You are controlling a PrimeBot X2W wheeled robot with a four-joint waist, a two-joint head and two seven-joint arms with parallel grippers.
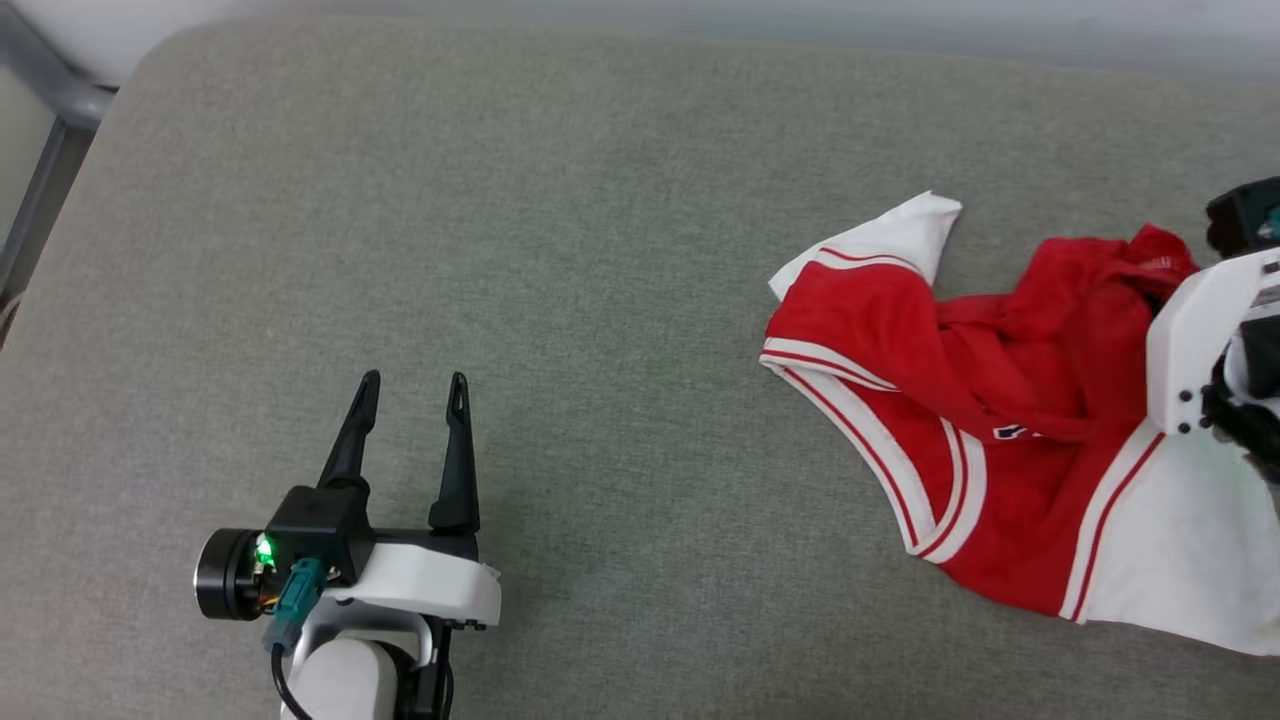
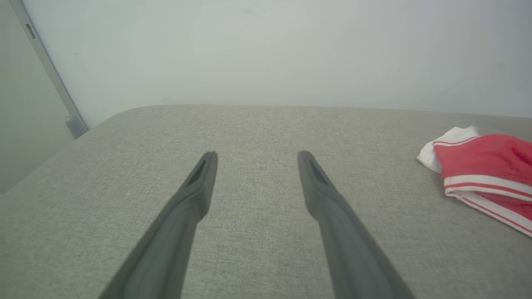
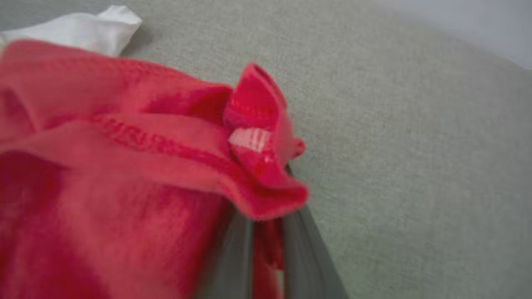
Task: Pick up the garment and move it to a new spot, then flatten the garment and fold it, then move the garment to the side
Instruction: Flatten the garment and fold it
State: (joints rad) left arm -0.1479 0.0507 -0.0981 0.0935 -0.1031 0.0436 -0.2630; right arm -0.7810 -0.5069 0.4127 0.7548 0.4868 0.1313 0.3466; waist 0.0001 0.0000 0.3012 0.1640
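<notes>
One red-and-white garment [image 1: 900, 330], two white sleeves [image 1: 905, 235] showing and one small white tag [image 3: 249, 140] at its seam, on one grey upholstered surface [image 1: 600, 200]. Two grippers are in frame, the left gripper [image 1: 415, 380] and the right gripper [image 3: 268, 224], with two dark fingers [image 2: 187, 207] apiece, four in all. One grey metal frame [image 1: 45, 130] stands at the corner.
</notes>
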